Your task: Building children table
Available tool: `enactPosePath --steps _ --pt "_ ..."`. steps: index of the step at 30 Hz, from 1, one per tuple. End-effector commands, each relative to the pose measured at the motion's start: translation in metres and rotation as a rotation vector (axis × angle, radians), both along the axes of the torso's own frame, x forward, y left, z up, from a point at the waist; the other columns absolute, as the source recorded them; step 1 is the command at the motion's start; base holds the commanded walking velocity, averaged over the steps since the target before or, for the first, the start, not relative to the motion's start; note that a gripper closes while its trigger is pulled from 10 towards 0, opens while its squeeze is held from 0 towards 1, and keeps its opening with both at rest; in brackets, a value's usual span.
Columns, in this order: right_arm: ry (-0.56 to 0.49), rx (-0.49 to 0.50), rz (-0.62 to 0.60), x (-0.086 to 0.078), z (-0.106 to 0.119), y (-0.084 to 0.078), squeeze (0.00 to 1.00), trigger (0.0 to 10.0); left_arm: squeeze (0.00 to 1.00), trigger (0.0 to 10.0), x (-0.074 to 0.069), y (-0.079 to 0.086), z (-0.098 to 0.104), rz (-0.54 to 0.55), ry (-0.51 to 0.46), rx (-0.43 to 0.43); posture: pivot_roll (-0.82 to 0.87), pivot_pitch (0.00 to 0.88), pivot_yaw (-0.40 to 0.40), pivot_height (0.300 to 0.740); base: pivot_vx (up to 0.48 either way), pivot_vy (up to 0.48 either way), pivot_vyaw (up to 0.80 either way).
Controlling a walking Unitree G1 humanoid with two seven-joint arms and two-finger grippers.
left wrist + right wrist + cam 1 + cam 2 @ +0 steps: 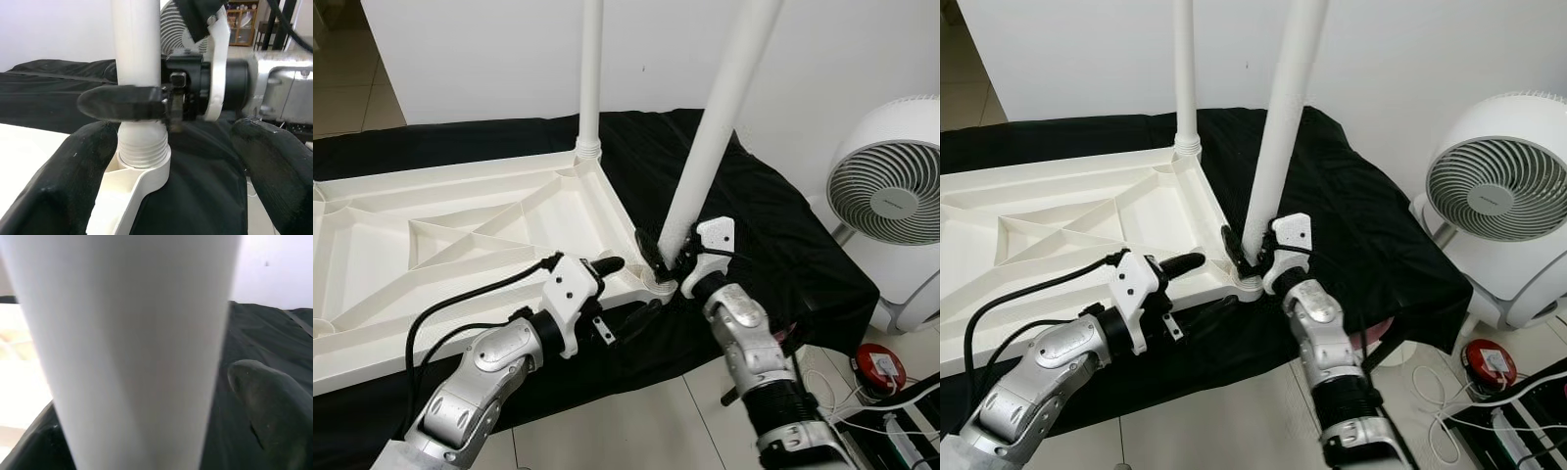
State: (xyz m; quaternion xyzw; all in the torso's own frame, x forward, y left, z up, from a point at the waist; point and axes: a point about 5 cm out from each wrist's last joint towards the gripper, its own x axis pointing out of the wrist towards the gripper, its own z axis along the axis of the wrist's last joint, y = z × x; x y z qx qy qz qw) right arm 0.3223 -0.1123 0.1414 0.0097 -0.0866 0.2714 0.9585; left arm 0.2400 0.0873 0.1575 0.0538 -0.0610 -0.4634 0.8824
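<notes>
The right gripper sits nearest, its fingers open around the base of the near leg, just above the corner socket of the tabletop. The tabletop lies upside down on a black cloth. The leg's thread shows above the socket, so this leg looks only partly screwed in and leans a little. The left gripper hovers beside that same corner, jaws wide and holding nothing. The far leg stands upright in the tabletop's next corner, apparently seated. The other corners carry no legs. A fan stands beyond the tabletop's near corner.
</notes>
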Motion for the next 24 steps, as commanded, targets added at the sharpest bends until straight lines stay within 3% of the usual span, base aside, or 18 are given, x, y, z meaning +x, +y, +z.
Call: enactPosePath --steps 1,9,14,15,16,17,18,19,22,23,24 --pt "0.018 -0.032 0.086 -0.001 -0.003 -0.004 0.00 10.0 0.00 10.0 -0.001 -0.002 -0.005 -0.048 0.001 0.037 0.01 0.000 -0.068 0.740 0.000 0.000 0.00" --pt "0.053 -0.133 0.252 -0.001 -0.010 -0.010 0.00 10.0 0.00 10.0 -0.001 -0.003 -0.018 -0.039 0.009 0.079 0.00 0.000 -0.063 0.740 0.000 0.000 0.00" --pt "0.060 -0.171 0.290 0.001 -0.012 -0.011 0.00 10.0 0.00 10.0 0.000 -0.003 -0.021 -0.038 0.009 0.086 0.00 0.000 -0.063 0.740 0.000 0.000 0.00" --pt "0.059 -0.176 0.299 0.000 -0.012 -0.011 0.00 6.9 0.00 10.0 0.000 -0.003 -0.021 -0.038 0.008 0.086 0.00 0.000 -0.063 0.740 0.000 0.000 0.00" --pt "0.059 -0.176 0.299 0.000 -0.012 -0.011 0.00 6.9 0.00 10.0 0.000 -0.003 -0.021 -0.038 0.008 0.086 0.00 0.000 -0.063 0.740 0.000 0.000 0.00" --pt "0.060 -0.185 0.312 0.000 -0.013 -0.012 0.00 5.0 0.00 10.0 0.000 -0.003 -0.021 -0.039 0.006 0.088 0.01 0.000 -0.063 0.740 0.000 0.000 0.00" --pt "0.061 -0.191 0.321 0.000 -0.013 -0.012 0.00 5.0 0.00 10.0 0.000 -0.003 -0.021 -0.040 0.005 0.089 0.01 0.000 -0.063 0.740 0.000 0.000 0.00" --pt "0.059 -0.199 0.333 0.000 -0.013 -0.012 0.00 1.1 0.00 10.0 0.000 -0.003 -0.020 -0.040 0.002 0.090 0.01 0.000 -0.064 0.740 0.000 0.000 0.00" --pt "0.055 -0.211 0.345 0.001 -0.013 -0.012 0.00 1.5 0.00 10.0 0.000 -0.003 -0.020 -0.038 -0.002 0.090 0.01 0.000 -0.064 0.740 0.000 0.000 0.00" --pt "0.053 -0.216 0.349 0.001 -0.014 -0.013 0.00 0.0 0.00 10.0 0.000 -0.003 -0.020 -0.038 -0.004 0.088 0.01 0.000 -0.063 0.740 0.000 0.000 0.00" --pt "0.053 -0.218 0.351 0.002 -0.014 -0.013 0.00 0.0 0.00 10.0 0.000 -0.004 -0.020 -0.038 -0.006 0.087 0.01 0.000 -0.063 0.740 0.000 0.000 0.00"
